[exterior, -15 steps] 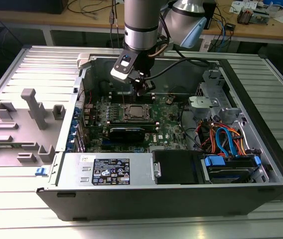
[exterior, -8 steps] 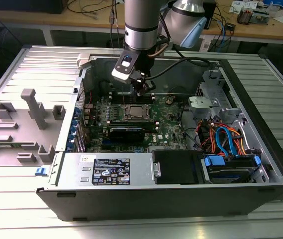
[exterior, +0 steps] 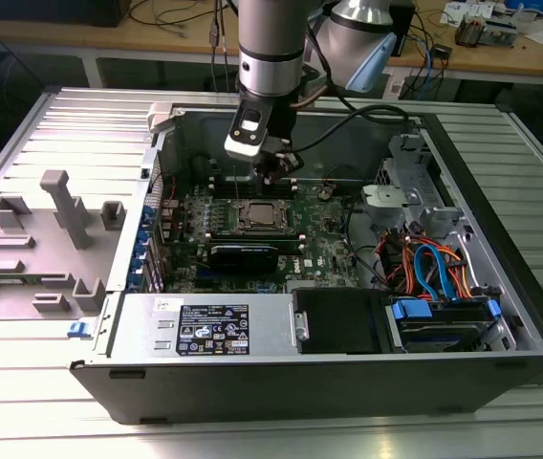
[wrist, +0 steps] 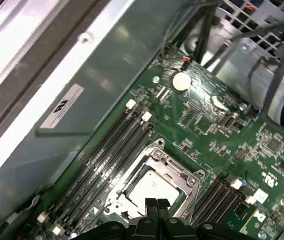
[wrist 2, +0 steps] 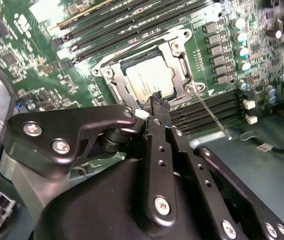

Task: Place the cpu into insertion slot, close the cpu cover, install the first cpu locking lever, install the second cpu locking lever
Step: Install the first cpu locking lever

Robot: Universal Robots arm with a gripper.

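In the exterior view the gripper [exterior: 273, 170] hangs at one o'clock of the cpu [exterior: 257, 217], seated in the insertion slot [exterior: 240, 228]. In the second wrist view the cpu cover [wrist 2: 182, 61] lies flat around the chip. In the first wrist view its fingertips [wrist: 151, 206] press together, holding nothing.

Wrist cam check: my gripper [wrist 2: 157, 99] has its black tip right at the edge of the insertion slot [wrist 2: 132, 60]. The cpu [wrist 2: 149, 80] sits flat inside it, and the cpu cover [wrist 2: 181, 57] is down around the silver top. A thin metal lever [wrist 2: 213, 114] sticks out from one corner of the slot, crossing the black memory slots [wrist 2: 187, 114] beside it.
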